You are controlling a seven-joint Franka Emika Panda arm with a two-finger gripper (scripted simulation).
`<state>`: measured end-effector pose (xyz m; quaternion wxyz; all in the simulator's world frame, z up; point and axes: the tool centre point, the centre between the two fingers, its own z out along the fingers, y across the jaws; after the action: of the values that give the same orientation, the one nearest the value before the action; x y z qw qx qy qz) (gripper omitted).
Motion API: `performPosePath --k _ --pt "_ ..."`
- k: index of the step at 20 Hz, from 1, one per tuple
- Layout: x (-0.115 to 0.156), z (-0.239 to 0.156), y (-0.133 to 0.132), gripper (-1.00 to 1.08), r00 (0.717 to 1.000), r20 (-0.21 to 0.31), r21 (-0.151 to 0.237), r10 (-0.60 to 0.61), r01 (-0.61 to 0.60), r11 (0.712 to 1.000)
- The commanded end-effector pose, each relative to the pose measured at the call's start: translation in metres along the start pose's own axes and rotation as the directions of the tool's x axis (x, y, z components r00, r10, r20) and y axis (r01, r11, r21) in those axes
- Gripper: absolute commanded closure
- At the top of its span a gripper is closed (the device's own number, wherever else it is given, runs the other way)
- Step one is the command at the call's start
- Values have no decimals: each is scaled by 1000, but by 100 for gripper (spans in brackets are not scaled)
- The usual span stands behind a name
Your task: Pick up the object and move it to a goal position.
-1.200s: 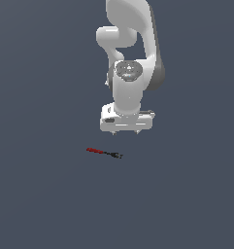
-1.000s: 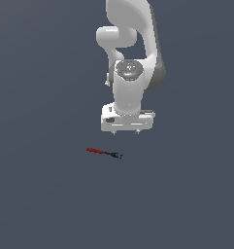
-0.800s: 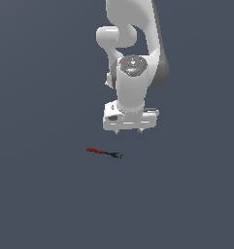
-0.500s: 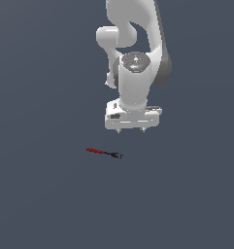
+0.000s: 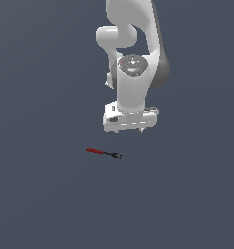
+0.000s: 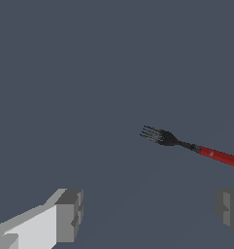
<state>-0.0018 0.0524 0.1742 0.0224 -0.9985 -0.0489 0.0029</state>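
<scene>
The object [image 5: 104, 152] is a tiny fork with a red handle and black tines, lying flat on the dark grey floor. In the exterior view it rests below my gripper [image 5: 130, 130] and toward that view's left. The gripper hangs above the floor, open, with nothing between its fingers. The wrist view shows the object [image 6: 191, 145] ahead of the two grey fingertips [image 6: 69, 214], its tines toward the picture's middle and its red handle running off the edge. The object lies outside the gap between the fingers.
The white arm [image 5: 133, 58] rises from the gripper to the top of the exterior view. Plain dark grey floor [image 5: 50, 204] surrounds the object on all sides.
The gripper has shifted slightly toward the exterior view's right and turned a little about its own axis. The object has not moved.
</scene>
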Motion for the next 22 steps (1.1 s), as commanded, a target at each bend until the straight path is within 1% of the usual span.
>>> performPosePath --k 1,6,11,16,22 --pt "1 3 4 -92 999 1 -3 -34 34 999" --pt "2 12 13 -92 992 2 -10 -127 127 992" --pt "4 23 26 -92 970 6 -18 -245 245 969" --pt "5 34 38 -92 932 11 -23 -363 363 932" --pt "7 47 53 -92 868 18 -28 -497 497 867"
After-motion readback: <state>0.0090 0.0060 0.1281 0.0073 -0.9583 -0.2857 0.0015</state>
